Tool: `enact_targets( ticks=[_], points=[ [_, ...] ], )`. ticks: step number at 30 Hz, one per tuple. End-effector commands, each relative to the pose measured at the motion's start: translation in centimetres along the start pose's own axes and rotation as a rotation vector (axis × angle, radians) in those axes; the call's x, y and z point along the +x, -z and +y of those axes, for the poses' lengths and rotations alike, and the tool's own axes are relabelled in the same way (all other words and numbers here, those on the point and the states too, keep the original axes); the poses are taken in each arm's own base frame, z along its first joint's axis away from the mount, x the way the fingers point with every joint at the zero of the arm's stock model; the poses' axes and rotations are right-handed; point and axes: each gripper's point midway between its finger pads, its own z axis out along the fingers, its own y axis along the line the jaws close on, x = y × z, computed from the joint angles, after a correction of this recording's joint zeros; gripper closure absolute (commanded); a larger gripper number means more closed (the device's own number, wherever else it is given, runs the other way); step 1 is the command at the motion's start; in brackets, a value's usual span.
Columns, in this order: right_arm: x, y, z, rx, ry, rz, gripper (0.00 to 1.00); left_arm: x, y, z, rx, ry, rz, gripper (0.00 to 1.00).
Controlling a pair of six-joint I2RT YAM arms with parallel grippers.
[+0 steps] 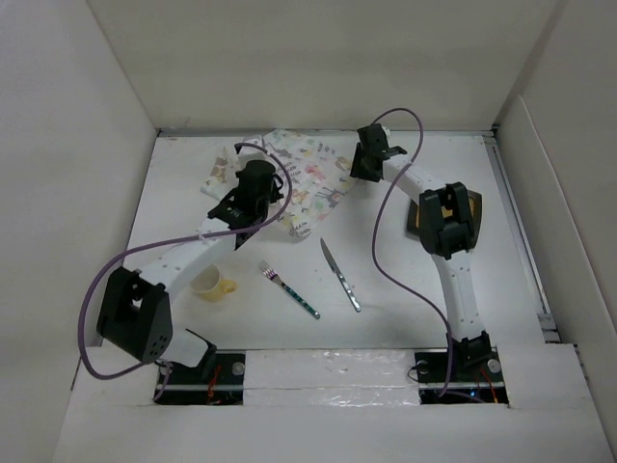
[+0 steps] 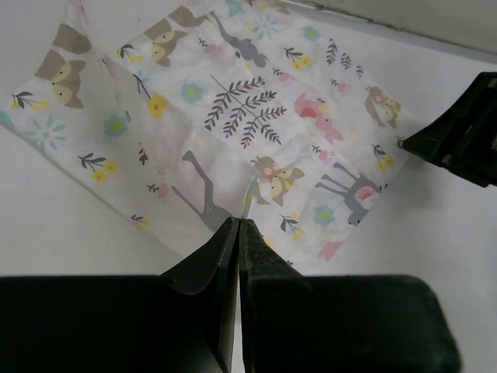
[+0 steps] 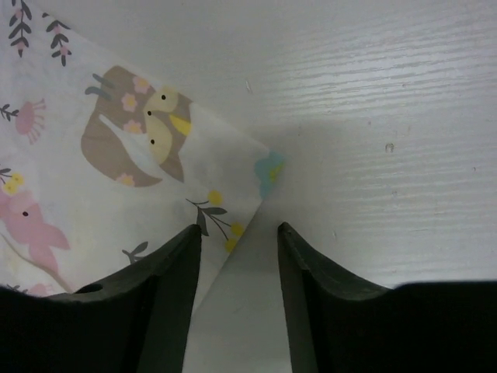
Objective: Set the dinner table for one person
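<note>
The dinner table (image 1: 386, 318) is a white board. The animal-patterned cloth placemat (image 1: 308, 174) lies rumpled at its far middle. My left gripper (image 1: 258, 196) is over the placemat's near left part. In the left wrist view its jaws (image 2: 238, 223) are shut on a small raised fold of the placemat (image 2: 248, 116). My right gripper (image 1: 364, 164) is at the placemat's right corner. In the right wrist view it (image 3: 237, 228) is open, and the placemat (image 3: 116, 155) edge runs between its fingers.
A fork (image 1: 289, 289) and a knife (image 1: 339, 275) lie at the near middle. A yellow cup (image 1: 212, 284) stands near the left arm. A brown plate (image 1: 482, 214) lies partly under the right arm. White walls enclose the board.
</note>
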Motion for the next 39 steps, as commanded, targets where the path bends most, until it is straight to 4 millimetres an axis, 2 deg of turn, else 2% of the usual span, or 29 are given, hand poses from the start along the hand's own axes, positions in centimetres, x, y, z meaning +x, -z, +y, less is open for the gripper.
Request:
enact_targets(
  ticks=[1, 4, 5, 8, 10, 12, 15, 16, 17, 18, 19, 20, 21, 22, 23, 24, 26, 27, 28, 29, 30, 32, 33, 34, 35, 36, 37, 38, 39],
  points=[
    [1.7, -0.6, -0.2, 0.046, -0.002, 0.053, 0.53, -3.0, 2.4, -0.5, 0.042, 0.099, -0.116, 1.00],
    [1.7, -1.1, -0.1, 0.059, -0.011, 0.072, 0.62, -2.8, 3.3, 0.0, 0.056, 0.120, -0.129, 1.00],
    [1.5, -1.1, 0.0, 0.056, -0.014, 0.067, 0.70, -2.9, 3.5, 0.0, 0.061, 0.123, -0.136, 1.00],
    [1.3, -1.3, -0.2, 0.050, -0.039, 0.065, 0.83, -2.7, 3.9, 0.4, 0.059, 0.124, -0.140, 1.00],
    [1.5, -1.3, 0.3, 0.026, -0.044, 0.072, 0.88, -2.4, 4.0, 0.5, 0.063, 0.126, -0.138, 1.00],
    [1.2, -1.4, -0.1, 0.026, -0.060, 0.070, 0.99, -2.3, 4.0, 0.6, 0.060, 0.124, -0.136, 1.00],
    [0.8, -0.9, -0.1, 0.019, -0.075, 0.043, 1.00, -2.4, 4.2, 1.1, 0.040, 0.122, -0.141, 1.00],
    [1.9, -1.0, -0.7, 0.032, -0.071, 0.059, 1.00, -2.7, 4.5, 1.3, 0.037, 0.125, -0.152, 1.00],
    [-0.1, 0.3, 0.1, -0.001, -0.090, -0.001, 1.00, -2.7, 4.6, 1.4, 0.031, 0.124, -0.154, 1.00],
    [-0.7, 0.9, 0.2, -0.017, -0.092, -0.028, 1.00, -3.1, 4.7, 1.7, 0.016, 0.130, -0.167, 1.00],
    [0.5, 1.0, -0.8, 0.005, -0.088, -0.026, 1.00, -3.5, 5.1, 1.8, 0.018, 0.141, -0.178, 1.00],
    [-0.8, 1.8, -0.5, -0.014, -0.095, -0.084, 1.00, -3.6, 5.2, 2.0, 0.015, 0.146, -0.187, 1.00],
    [-2.7, 4.0, -0.2, -0.033, -0.105, -0.133, 1.00, -4.0, 5.5, 2.1, 0.013, 0.154, -0.200, 1.00],
    [-3.1, 4.7, -0.4, -0.028, -0.108, -0.154, 1.00, -4.7, 6.0, 2.3, 0.010, 0.169, -0.225, 1.00],
    [-2.3, 5.1, -1.2, -0.012, -0.102, -0.152, 1.00, -5.0, 6.2, 2.4, 0.005, 0.175, -0.234, 1.00],
    [-3.5, 7.0, -1.2, -0.023, -0.108, -0.193, 1.00, -5.5, 6.5, 2.6, 0.000, 0.182, -0.248, 1.00],
    [-3.7, 8.4, -1.8, -0.023, -0.104, -0.234, 1.00, -6.3, 7.1, 2.7, 0.005, 0.199, -0.272, 1.00],
    [-1.3, 8.3, -3.0, -0.001, -0.093, -0.192, 1.00, -6.6, 7.3, 2.7, 0.008, 0.204, -0.282, 1.00],
    [-1.3, 9.6, -3.3, -0.007, -0.095, -0.202, 1.00, -6.8, 7.6, 2.8, 0.008, 0.206, -0.288, 1.00],
    [-0.9, 9.9, -3.6, -0.013, -0.098, -0.212, 1.00, -6.8, 7.7, 2.9, 0.004, 0.203, -0.284, 1.00],
    [2.4, 9.3, -5.2, 0.018, -0.081, -0.158, 1.00, -6.7, 7.8, 3.0, 0.001, 0.205, -0.281, 1.00],
    [3.5, 9.9, -5.7, 0.006, -0.092, -0.159, 1.00, -6.4, 8.0, 3.2, 0.004, 0.211, -0.283, 1.00],
    [5.9, 10.1, -5.8, 0.003, -0.055, -0.119, 1.00, -5.6, 7.9, 3.4, 0.005, 0.208, -0.273, 1.00],
    [6.0, 10.4, -6.3, 0.022, -0.068, -0.136, 0.98, -5.4, 7.9, 3.6, 0.005, 0.213, -0.273, 1.00],
    [5.7, 11.3, -5.8, 0.001, -0.069, -0.154, 0.86, -4.9, 7.9, 3.7, 0.000, 0.212, -0.263, 1.00],
    [6.4, 11.2, -5.7, -0.015, -0.054, -0.136, 0.54, -4.1, 7.7, 3.8, 0.008, 0.216, -0.252, 1.00],
    [6.4, 11.2, -5.7, -0.016, -0.054, -0.136, 0.54, -4.1, 7.7, 3.8, 0.008, 0.216, -0.252, 1.00],
    [6.4, 10.9, -5.9, -0.013, -0.048, -0.114, 0.49, -3.6, 7.6, 3.8, 0.011, 0.212, -0.242, 1.00],
    [5.6, 11.0, -5.3, -0.016, -0.050, -0.113, 0.47, -3.4, 7.5, 3.8, 0.010, 0.211, -0.239, 1.00]
  ],
)
